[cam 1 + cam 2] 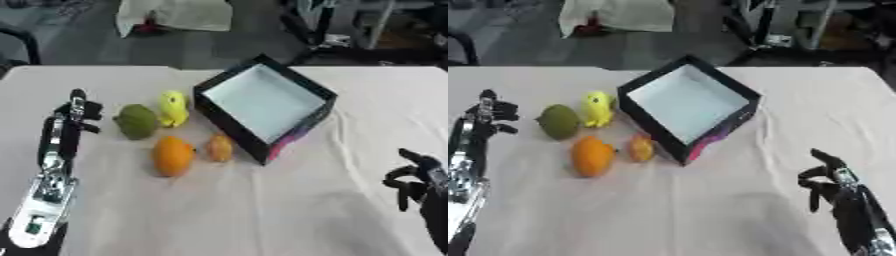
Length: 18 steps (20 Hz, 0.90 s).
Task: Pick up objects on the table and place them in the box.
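Note:
A black box (pixel 317 88) with a pale, empty inside stands tilted at the table's middle. To its left lie a yellow toy (pixel 173 107), a green fruit (pixel 136 121), an orange (pixel 172 156) and a smaller orange-brown fruit (pixel 220 147). My left hand (pixel 79 110) is raised at the left edge, just left of the green fruit, fingers relaxed and holding nothing. At the lower right my right hand (pixel 826 179) is raised with fingers loosely bent, empty, well away from the fruits.
The table carries a pale cloth (pixel 262 210) with bare room in front and to the right of the box. Beyond the far edge are a white bag (pixel 175 14) and dark equipment on the floor.

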{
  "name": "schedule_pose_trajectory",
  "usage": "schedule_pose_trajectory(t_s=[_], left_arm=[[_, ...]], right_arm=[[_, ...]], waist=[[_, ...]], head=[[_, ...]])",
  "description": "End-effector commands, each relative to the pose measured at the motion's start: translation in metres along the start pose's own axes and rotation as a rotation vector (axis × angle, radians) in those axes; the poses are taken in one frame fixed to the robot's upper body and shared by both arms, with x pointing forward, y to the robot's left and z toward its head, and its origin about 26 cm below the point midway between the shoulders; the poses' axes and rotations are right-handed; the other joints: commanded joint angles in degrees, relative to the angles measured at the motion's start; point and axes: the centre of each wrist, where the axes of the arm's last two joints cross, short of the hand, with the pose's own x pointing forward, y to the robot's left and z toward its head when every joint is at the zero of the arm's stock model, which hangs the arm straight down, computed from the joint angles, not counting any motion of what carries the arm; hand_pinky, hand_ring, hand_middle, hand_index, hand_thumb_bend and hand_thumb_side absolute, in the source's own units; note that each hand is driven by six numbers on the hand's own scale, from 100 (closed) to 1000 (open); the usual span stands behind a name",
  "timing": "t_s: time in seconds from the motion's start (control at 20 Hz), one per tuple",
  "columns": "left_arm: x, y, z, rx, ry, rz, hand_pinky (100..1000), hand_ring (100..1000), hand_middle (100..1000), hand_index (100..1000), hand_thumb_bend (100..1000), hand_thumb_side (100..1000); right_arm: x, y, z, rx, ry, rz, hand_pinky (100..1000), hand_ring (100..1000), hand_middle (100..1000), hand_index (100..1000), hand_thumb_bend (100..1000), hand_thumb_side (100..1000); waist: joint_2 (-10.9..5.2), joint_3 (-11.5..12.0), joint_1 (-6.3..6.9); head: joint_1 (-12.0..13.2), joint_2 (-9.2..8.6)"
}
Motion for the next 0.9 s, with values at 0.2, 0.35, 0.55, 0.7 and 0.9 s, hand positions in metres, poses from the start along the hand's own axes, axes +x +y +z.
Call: schedule_pose_trajectory(t_s=[0.2,0.35,0.55,0.7,0.9], left_arm=[[0.014,0.01,-0.01,0.005,-0.059,-0.042,519,615,553,596,100,983],[0.031,0.022,-0.027,-0.043,-0.122,-0.149,551,651,598,661,100,931],[0.072,0.041,-0.063,-0.264,-0.242,-0.51,680,730,719,830,100,773],[0.107,0.047,-0.092,-0.509,-0.286,-0.856,785,777,800,914,159,652],[0.128,0.033,-0.127,-0.862,-0.191,-1.239,867,817,867,967,346,548]], right_arm=[[0.006,-0.002,-0.002,0.008,-0.021,0.016,739,233,527,891,100,1000],[0.005,-0.003,-0.002,0.012,-0.019,0.018,739,234,527,891,100,1000],[0.005,-0.004,-0.001,0.017,-0.014,0.024,739,234,527,891,100,1000],[0.004,-0.004,-0.001,0.026,-0.009,0.029,739,234,527,891,100,1000],[0.003,-0.004,0.0,0.037,-0.002,0.033,739,234,524,892,100,1000]], waist=[[0.05,-0.4,-0.59],[-0.13,-0.76,-0.44],[-0.51,-1.39,-0.05],[-0.77,-1.89,0.29],[-1.0,-2.27,0.62]], head=[[0.14,0.37],[0.26,0.37],[0.36,0.37],[0.59,0.37],[0.7,0.37]])
